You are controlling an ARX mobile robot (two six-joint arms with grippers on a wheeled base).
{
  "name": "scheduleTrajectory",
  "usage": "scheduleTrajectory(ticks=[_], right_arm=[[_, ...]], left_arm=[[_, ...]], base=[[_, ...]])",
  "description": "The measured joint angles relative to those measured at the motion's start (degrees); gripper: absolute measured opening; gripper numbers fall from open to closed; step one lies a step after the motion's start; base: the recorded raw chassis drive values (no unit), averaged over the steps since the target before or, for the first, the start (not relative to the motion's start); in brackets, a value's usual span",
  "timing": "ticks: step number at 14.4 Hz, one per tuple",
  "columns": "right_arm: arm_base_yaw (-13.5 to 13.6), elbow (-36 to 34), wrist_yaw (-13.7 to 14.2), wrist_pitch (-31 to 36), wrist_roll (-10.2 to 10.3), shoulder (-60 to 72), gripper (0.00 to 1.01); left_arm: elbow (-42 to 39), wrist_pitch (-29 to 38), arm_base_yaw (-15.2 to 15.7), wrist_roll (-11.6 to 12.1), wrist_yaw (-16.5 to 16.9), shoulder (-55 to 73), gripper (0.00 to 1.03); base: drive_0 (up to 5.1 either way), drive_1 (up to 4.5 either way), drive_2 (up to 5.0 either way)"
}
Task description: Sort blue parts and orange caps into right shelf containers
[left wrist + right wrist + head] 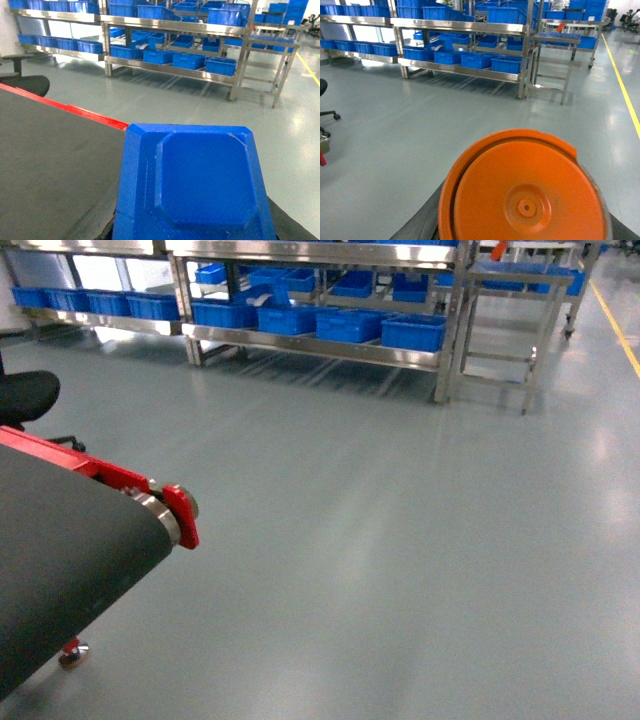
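A chunky blue plastic block (192, 187) fills the near part of the left wrist view, above a black belt with a red edge (75, 111). A round orange plastic cap (525, 192) fills the right wrist view. Both pincers show at the bottom edges, closed on the block and the cap. The steel shelf (320, 345) with big blue plastic crates (412, 332) stands far across the grey floor (400, 540).

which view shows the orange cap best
The right wrist view: the orange cap fills the lower frame, its round top face and centre dimple clear. The head view and left wrist view show no cap; the left wrist view shows a blue part instead.
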Motion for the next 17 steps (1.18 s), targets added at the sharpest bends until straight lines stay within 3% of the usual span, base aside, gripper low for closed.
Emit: scheduleTrajectory(ticks=[17], right_arm=[[0.00, 0.00, 0.00, 0.00, 0.00, 0.00, 0.45]], left_arm=[[0.00, 0.00, 0.00, 0.00, 0.00, 0.00, 0.43]], base=[[-1.5, -1.52, -1.5]])
